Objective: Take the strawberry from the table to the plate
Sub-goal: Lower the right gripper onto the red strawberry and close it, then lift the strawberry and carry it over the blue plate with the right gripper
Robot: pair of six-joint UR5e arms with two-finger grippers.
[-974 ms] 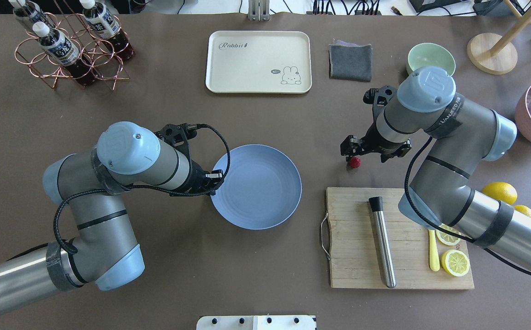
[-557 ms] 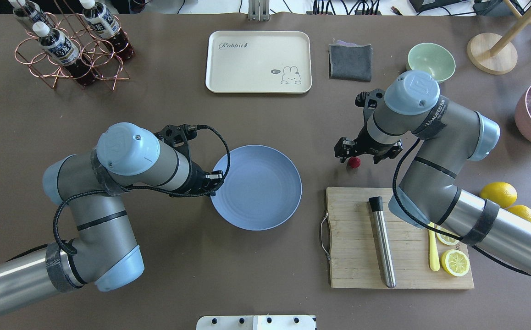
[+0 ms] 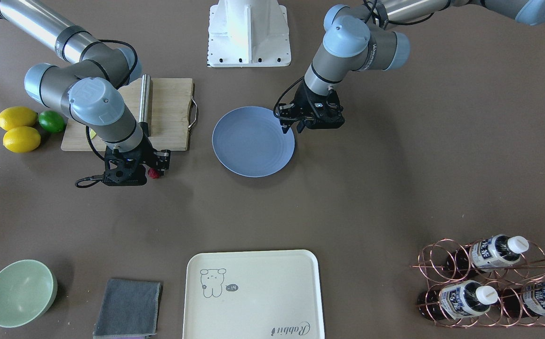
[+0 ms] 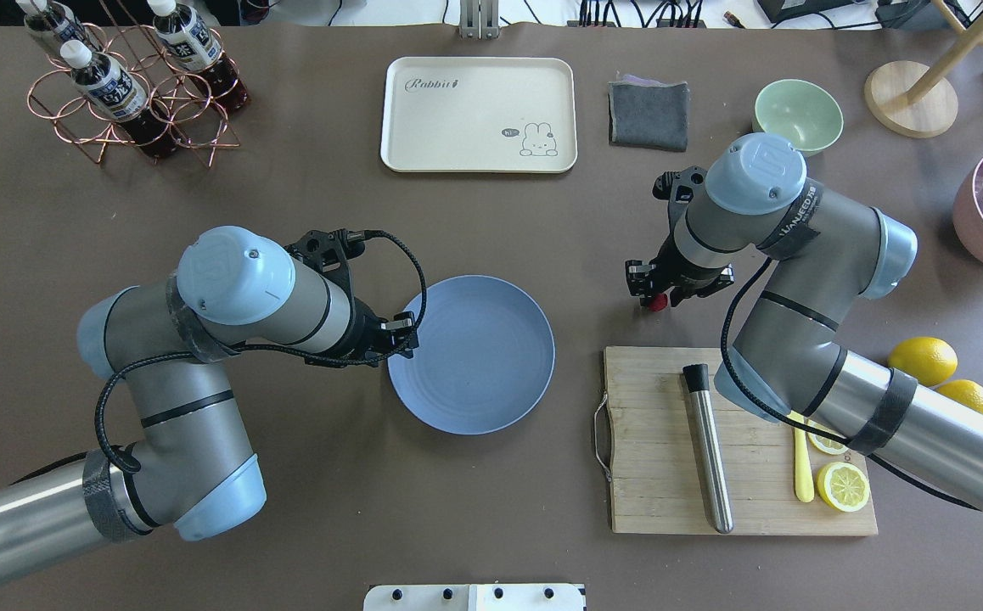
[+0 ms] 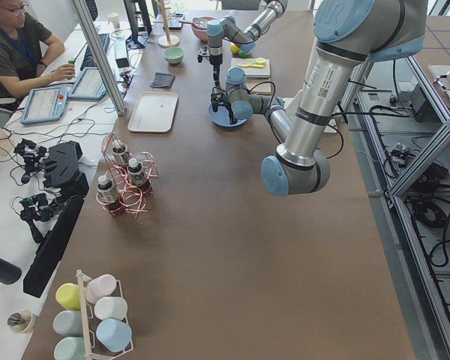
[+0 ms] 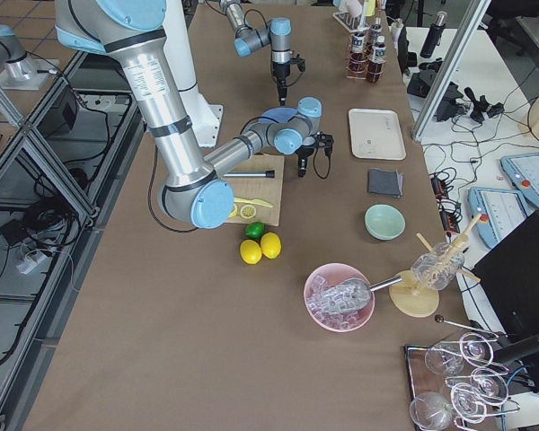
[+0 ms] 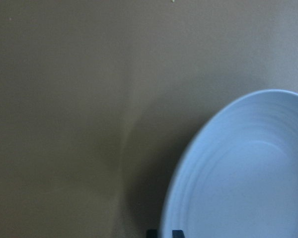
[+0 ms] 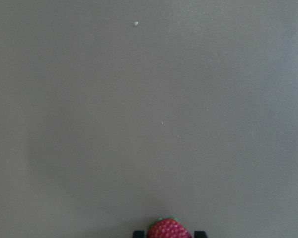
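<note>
The strawberry (image 4: 658,301) is a small dark-red berry lying on the table (image 4: 542,221), just beyond the cutting board's far left corner. My right gripper (image 4: 660,291) is low over it and open. In the right wrist view, its fingertips (image 8: 138,233) flank the strawberry (image 8: 169,230) with narrow gaps on each side. The light-blue plate (image 4: 483,356) sits mid-table, and its inside holds nothing. My left gripper (image 4: 402,333) is opening at the plate's left rim. In the left wrist view, the plate rim (image 7: 188,163) runs down between my left gripper's (image 7: 164,233) tips.
A wooden cutting board (image 4: 661,501) with a steel muddler (image 4: 709,450) and lemon slices (image 4: 841,485) lies near the strawberry. Whole lemons (image 4: 924,358) sit to its right. Cream tray (image 4: 479,114), grey cloth (image 4: 648,114), green bowl (image 4: 799,110) and bottle rack (image 4: 131,85) line the far side.
My right arm has swung left and lowered its gripper around the strawberry, which has stayed put. The plate has shifted slightly toward the robot as my left gripper opened.
</note>
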